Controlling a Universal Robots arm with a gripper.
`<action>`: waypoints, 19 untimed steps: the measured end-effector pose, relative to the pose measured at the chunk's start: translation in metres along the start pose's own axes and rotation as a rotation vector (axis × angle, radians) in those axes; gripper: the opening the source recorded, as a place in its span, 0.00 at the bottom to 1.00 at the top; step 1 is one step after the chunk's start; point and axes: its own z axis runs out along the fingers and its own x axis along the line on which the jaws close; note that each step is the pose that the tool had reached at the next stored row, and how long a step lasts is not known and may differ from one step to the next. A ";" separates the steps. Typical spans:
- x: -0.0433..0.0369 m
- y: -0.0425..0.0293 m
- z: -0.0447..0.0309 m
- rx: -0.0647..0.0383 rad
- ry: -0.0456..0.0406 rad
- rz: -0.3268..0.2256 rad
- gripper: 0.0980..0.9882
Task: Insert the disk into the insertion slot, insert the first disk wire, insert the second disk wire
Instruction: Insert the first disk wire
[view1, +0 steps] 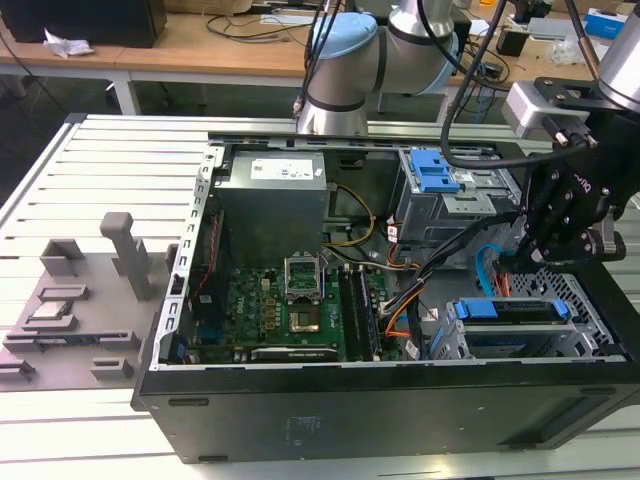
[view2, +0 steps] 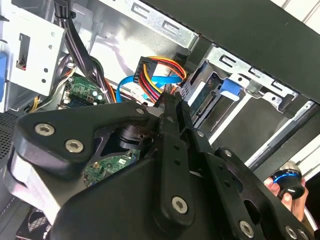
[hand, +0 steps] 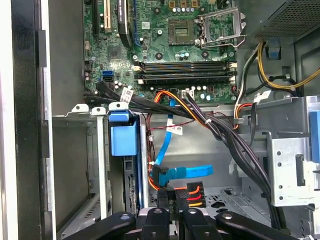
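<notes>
**First wire at the disk: snag and jam risks**

Jaws narrow, apparently pinching the dark plug of the first wire (hand: 194, 190). The gripper (hand: 172, 195) hangs close over the disk (view1: 510, 310), which sits in the slot (view1: 600, 340) at the exterior view's near right. We judge that the second wire (hand: 186, 172), just beside the plug, could get trapped, and that a tilted plug could jam.
</notes>
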 end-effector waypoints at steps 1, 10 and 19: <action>0.0000 0.0000 0.0000 0.000 0.0002 0.000 0.08; 0.0299 -0.0036 0.0033 0.000 0.0004 0.000 0.08; 0.0295 -0.0096 0.0109 0.000 0.0007 -0.002 0.08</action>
